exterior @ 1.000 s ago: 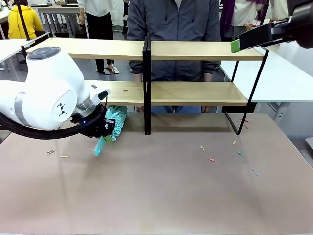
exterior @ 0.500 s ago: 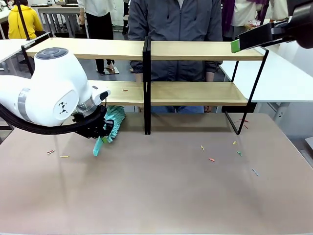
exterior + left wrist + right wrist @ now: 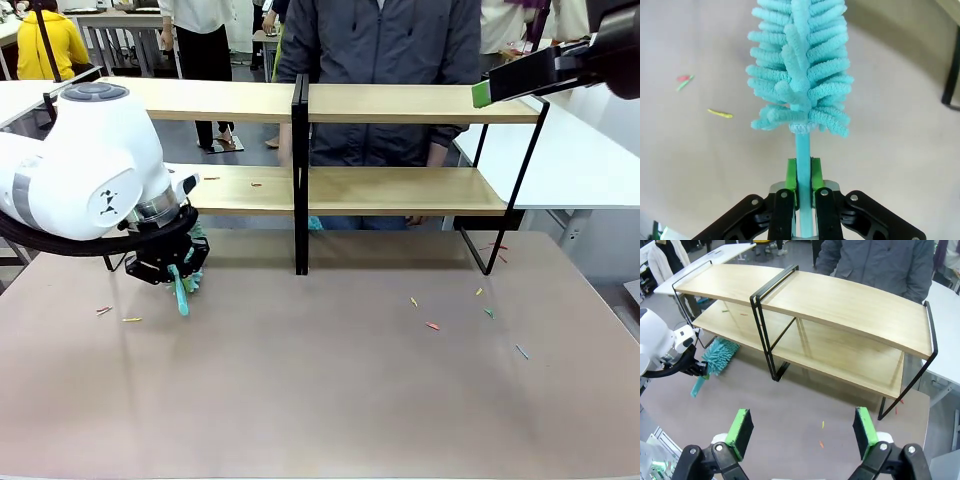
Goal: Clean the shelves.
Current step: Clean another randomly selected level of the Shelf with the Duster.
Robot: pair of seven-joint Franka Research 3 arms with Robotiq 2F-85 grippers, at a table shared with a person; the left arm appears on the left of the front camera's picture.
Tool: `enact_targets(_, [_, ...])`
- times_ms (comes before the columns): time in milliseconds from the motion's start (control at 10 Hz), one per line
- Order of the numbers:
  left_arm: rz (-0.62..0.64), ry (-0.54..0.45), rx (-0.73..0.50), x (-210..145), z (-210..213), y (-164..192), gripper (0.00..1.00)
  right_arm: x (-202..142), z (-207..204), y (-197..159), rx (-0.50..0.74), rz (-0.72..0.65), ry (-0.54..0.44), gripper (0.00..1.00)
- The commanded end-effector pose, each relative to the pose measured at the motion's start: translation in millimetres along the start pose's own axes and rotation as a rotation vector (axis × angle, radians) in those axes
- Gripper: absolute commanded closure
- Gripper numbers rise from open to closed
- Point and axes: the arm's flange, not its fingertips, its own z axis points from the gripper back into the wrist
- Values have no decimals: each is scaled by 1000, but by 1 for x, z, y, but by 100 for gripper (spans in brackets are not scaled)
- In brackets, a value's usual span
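- Left jaws are clamped on the handle of the teal duster point(image 3: 800, 75), low over the desk point(image 3: 320, 400) at its left.
- Right jaws stand wide apart, high at the right.
- The shelves point(image 3: 400, 190) stand along the desk's far side, with small scraps point(image 3: 432, 326) on the desk nearby.

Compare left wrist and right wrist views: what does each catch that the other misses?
Left wrist: left pincer with green pads shut on the duster handle, yellow scrap nearby. Right wrist: open right pincer, both tiers of the shelves, person behind them, left arm. Shared: duster, tan table, part of the shelves' black frame.
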Motion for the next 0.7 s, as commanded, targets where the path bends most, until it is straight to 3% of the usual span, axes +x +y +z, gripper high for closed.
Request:
enact_targets(0, [178,-23,34,-2,3,8,88,1,-1,0,0,-2,-2,0])
enact_targets(200, [225,-2,29,-2,10,18,88,1,-1,0,0,-2,-2,0])
enact_targets(400, [248,80,78,-4,9,19,88,1,-1,0,0,-2,-2,0])
enact_targets(600, [203,159,96,-21,18,26,88,1,-1,0,0,-2,-2,0])
